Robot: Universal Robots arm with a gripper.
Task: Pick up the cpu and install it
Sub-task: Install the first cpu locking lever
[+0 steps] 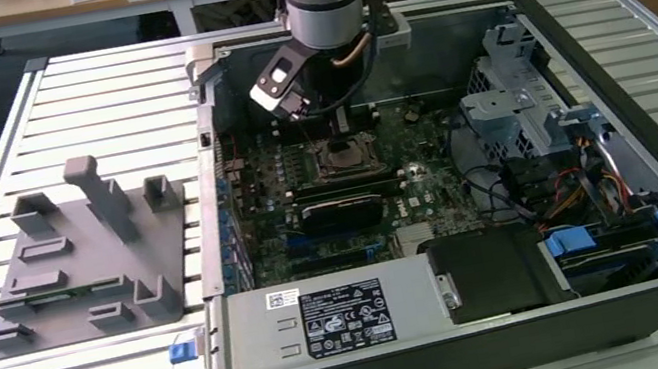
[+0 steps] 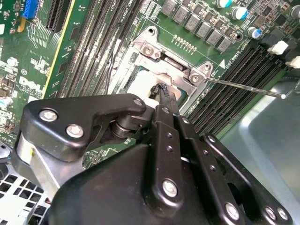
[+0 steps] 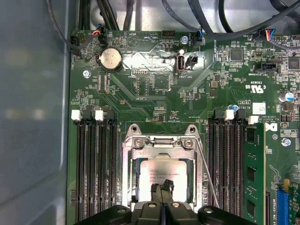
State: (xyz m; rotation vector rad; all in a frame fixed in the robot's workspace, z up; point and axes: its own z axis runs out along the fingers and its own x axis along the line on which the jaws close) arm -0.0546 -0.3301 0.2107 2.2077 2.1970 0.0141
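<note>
While within metal frame [image 3: 161, 142], square silvery cpu [image 3: 164, 171].

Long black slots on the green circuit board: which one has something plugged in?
The one beside the blue connector: a green memory stick stands in it; the other slots flanking the pale silver square cpu are empty.

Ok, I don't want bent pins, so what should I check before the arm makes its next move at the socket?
1. Pale silver square cpu lies inside the metal-framed socket: ok.
2. Cpu flat and fully seated: cannot tell.
3. Black gripper shut, its tip over the cpu: ok.
4. Gripper actually touching the cpu: cannot tell.
5. Thin metal lever apart from the gripper: ok.
</note>
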